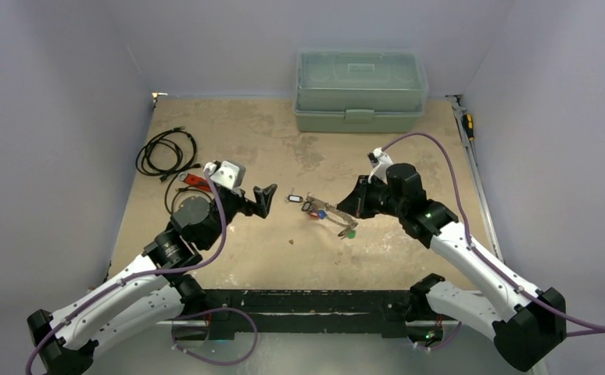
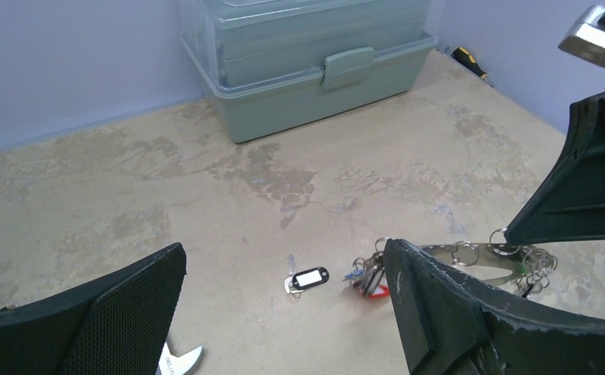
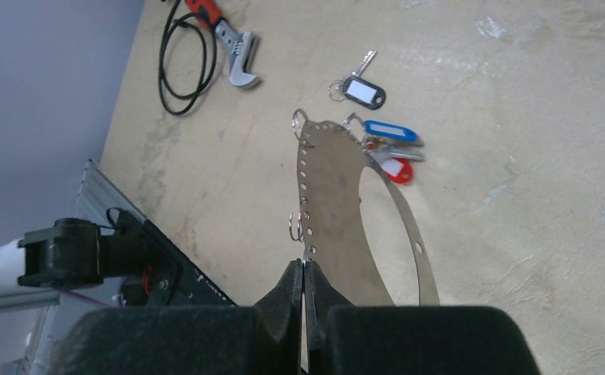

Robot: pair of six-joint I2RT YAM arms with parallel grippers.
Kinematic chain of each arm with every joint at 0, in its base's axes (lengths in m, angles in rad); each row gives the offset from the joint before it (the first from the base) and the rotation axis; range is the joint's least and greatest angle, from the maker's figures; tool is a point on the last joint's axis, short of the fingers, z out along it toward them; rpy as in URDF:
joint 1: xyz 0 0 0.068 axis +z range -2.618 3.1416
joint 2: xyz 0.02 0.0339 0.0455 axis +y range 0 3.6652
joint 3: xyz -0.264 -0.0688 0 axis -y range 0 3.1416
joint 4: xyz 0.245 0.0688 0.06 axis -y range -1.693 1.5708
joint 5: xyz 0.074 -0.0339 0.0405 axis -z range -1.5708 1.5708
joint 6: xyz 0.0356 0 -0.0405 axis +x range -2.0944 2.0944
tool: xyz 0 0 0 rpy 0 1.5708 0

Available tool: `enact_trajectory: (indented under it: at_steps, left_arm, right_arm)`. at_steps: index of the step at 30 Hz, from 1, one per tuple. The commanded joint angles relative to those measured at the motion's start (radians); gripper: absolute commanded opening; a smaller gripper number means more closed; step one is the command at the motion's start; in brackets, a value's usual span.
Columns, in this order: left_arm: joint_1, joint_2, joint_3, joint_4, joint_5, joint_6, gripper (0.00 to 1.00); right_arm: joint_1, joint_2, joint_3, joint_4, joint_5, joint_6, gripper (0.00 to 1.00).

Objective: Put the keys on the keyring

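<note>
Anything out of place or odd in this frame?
One black-tagged key lies alone, apart from the keyring that the right gripper pinches; the other keys cluster at it.

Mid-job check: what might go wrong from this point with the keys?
The right hand pinches the keyring only at its thin edge, so it may twist or slip when pushed. The black-tagged key lies flat on the table, so the open left hand may just slide it.
</note>
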Motion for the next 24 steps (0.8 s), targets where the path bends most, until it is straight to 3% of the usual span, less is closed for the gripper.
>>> enact_trajectory:
  at_steps: [1,8,24]
  left_arm:
    - [0.004,0.004,-0.013,0.078,0.008,0.06,0.98]
    - [0.005,0.094,0.055,0.005,-0.096,0.049,0.99]
    - [0.004,0.027,-0.002,0.061,0.128,0.141,0.99]
  right_arm:
    - [0.002,-0.04,0.077,-0.007,-0.079,-0.051,0.0]
    - [0.004,-0.059,0.105,-0.022,-0.125,-0.07,0.0]
    - [0.004,-0.052,0.1,0.024,-0.114,-0.06,0.0]
